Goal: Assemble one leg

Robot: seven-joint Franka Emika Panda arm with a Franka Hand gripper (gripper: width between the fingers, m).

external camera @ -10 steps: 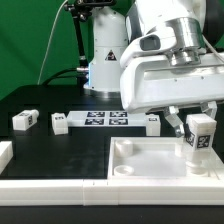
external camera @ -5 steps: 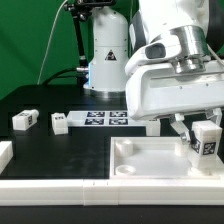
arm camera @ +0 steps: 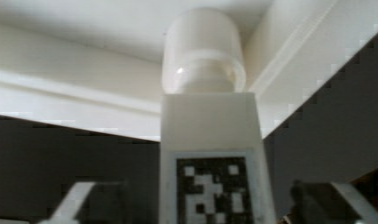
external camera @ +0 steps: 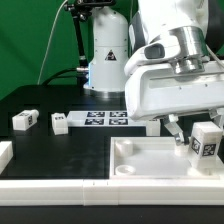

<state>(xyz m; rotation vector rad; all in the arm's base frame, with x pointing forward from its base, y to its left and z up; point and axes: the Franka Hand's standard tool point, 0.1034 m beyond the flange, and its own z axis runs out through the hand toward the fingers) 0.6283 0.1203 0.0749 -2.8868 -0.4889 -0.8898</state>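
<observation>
My gripper [external camera: 196, 138] is opening to release the leg [external camera: 205, 141], a small white block with a black-and-white tag, upright just above the right end of the large white panel [external camera: 150, 163]. Both fingers show beside the leg. In the wrist view the leg [arm camera: 211, 120] runs down the middle between my fingertips [arm camera: 204, 205], its rounded peg end toward the white panel's rim [arm camera: 61, 85]. Three more legs lie on the black table: one [external camera: 25, 120], a second [external camera: 59, 122] and a third [external camera: 150, 122].
The marker board [external camera: 105, 119] lies flat behind the panel, between the loose legs. A white part's edge [external camera: 4, 155] shows at the exterior view's left. A long white rail [external camera: 60, 186] runs along the front. The robot base [external camera: 105, 60] stands behind.
My gripper has carried the leg toward the exterior view's right and slightly lower over the panel's right end. In the last half second it barely moved.
</observation>
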